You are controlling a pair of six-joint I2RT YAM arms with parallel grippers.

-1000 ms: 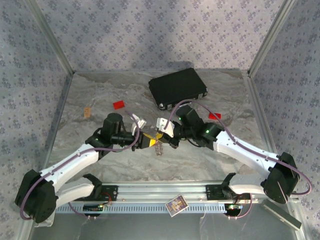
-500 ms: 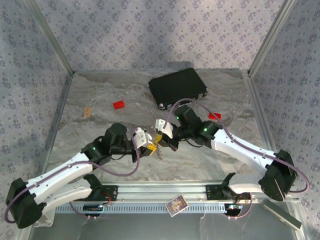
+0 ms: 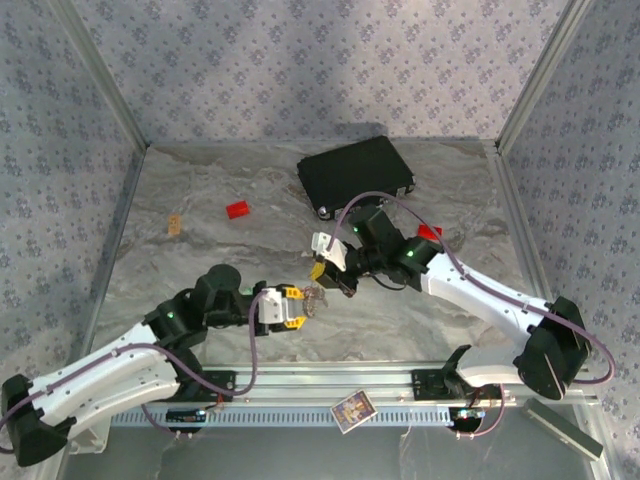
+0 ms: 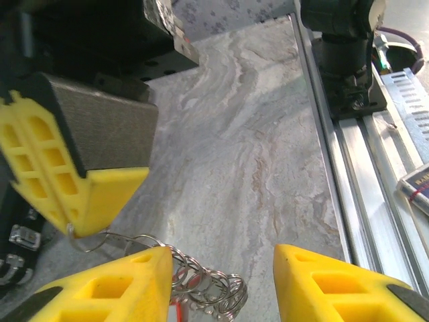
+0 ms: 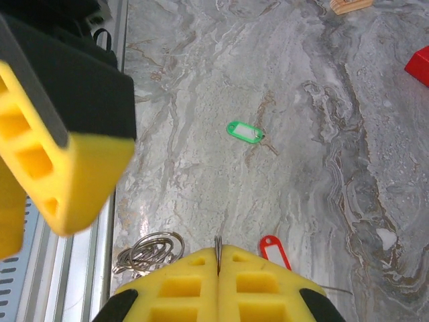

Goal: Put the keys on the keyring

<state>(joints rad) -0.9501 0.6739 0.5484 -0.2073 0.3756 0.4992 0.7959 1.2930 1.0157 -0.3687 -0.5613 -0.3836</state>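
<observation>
Right gripper (image 5: pixel 218 260): mine, clenched on the thin wire of the keyring (image 5: pixel 153 249).
Left gripper (image 4: pixel 221 260): released, straddling its coils.
Green key (image 5: pixel 245 131), red key (image 5: pixel 271 247): loose on the tabletop (image 5: pixel 268 67).
Risk: the wire slips from my narrow pinch and the ring drops.

Both arms (image 3: pixel 110 360) are wearing white shells between black joints, purple cables (image 3: pixel 248 330) are looping alongside, and the grippers (image 3: pixel 297 308) are sporting ribbed yellow fingertips (image 4: pixel 335 275).

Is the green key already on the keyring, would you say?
No, the green key lies alone on the table, well apart from the keyring.
</observation>
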